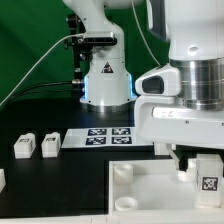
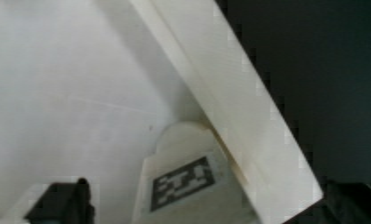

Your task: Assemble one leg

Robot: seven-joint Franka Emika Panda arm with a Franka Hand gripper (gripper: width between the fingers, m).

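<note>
A leg [image 1: 207, 178], a small white block with a black-and-white tag, stands at the right end of the large white tabletop panel [image 1: 145, 185]. My gripper [image 1: 198, 163] hangs right over it. In the wrist view the leg [image 2: 185, 180] sits between the jaws of my gripper [image 2: 200, 208], over the white panel [image 2: 75, 90]. The dark left finger [image 2: 61, 202] stands apart from the leg, with white panel showing in the gap. The gripper looks open around the leg. Two more legs [image 1: 22, 147] [image 1: 48, 144] lie at the exterior view's left.
The marker board [image 1: 108, 136] lies in front of the arm's base [image 1: 106, 85]. Another white part [image 1: 2, 179] shows at the exterior view's left edge. The panel has round corner sockets [image 1: 122, 172]. A cable runs along the green backdrop at the left.
</note>
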